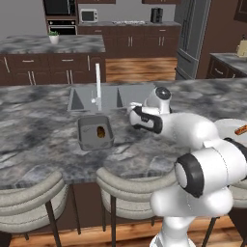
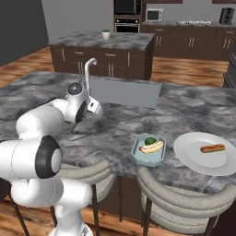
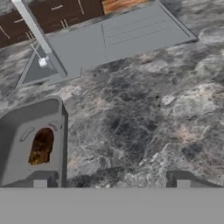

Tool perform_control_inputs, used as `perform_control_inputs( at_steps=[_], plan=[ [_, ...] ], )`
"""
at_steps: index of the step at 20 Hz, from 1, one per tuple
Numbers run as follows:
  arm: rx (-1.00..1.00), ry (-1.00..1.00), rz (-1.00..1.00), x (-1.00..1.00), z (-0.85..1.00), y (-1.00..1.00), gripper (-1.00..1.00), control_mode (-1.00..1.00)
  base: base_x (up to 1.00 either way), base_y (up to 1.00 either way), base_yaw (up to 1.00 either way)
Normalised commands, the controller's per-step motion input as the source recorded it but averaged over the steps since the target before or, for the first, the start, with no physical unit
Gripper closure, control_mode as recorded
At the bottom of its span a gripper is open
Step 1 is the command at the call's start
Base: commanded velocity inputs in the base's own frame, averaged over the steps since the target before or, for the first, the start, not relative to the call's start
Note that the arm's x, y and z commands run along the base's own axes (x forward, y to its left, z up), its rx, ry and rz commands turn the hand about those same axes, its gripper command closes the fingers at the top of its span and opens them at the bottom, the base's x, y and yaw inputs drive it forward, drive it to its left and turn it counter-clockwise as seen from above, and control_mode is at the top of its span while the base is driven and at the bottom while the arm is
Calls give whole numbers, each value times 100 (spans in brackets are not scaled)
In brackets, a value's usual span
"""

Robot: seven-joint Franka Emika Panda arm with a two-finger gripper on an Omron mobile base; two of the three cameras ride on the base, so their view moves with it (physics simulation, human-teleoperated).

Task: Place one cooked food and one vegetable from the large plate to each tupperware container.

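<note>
With the yellow-brown vegetable (image 3: 41,146) lying in the grey tub (image 1: 94,133) and the blue-green tub (image 2: 148,149) filled, the gripper (image 3: 111,181) was seen spread and empty, so the orange-brown piece (image 2: 212,148) on the large plate (image 2: 203,159) was judged next to be fetched.
</note>
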Motion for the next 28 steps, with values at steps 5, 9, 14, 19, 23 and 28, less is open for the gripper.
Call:
perform_control_inputs(
  at_steps=[5,9,14,19,23,28],
  plan=[
    [0,20,-41,-25,88,-100,-100,-100,0,0,0],
    [4,20,-40,-15,12,-100,-100,-100,0,0,0],
    [28,0,-24,-17,-4,-100,-100,-100,0,0,0],
    [35,0,-21,-22,0,-100,-100,-100,0,0,0],
    [33,0,-21,-25,0,-100,-100,-100,0,0,0],
    [13,-2,-14,-35,-20,-100,-100,-100,0,0,0]
  ],
)
